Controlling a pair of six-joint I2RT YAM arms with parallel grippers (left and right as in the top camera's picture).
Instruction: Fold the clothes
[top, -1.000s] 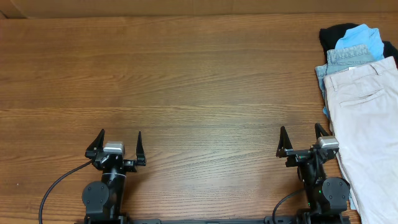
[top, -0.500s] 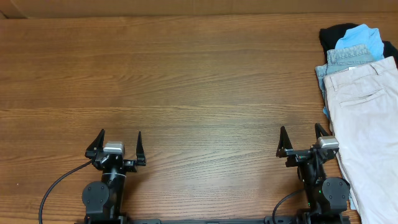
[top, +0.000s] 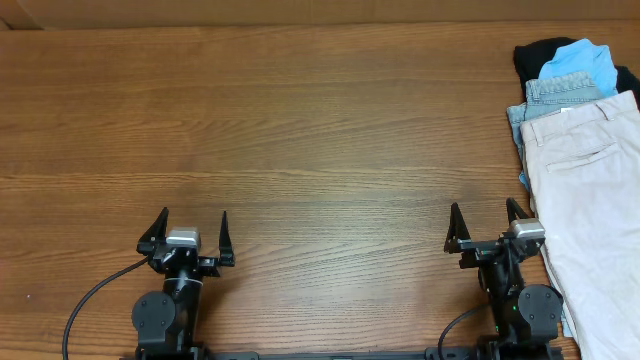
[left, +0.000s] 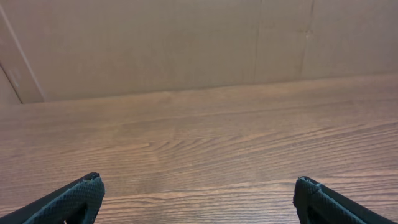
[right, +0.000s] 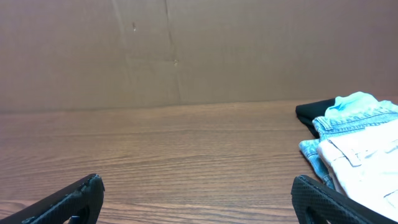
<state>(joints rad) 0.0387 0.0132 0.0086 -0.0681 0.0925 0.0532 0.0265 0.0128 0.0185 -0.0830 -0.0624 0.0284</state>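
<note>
Pale beige shorts with a welt pocket lie on top of a pile at the table's right edge; they also show in the right wrist view. Under them are light-blue denim shorts, a sky-blue garment and a black garment. My right gripper is open and empty near the front edge, just left of the beige shorts. My left gripper is open and empty at the front left, far from the pile. The left wrist view shows only bare wood between its fingers.
The wooden table stretches left of the pile. A brown cardboard wall stands behind the table's far edge. A black cable runs from the left arm base.
</note>
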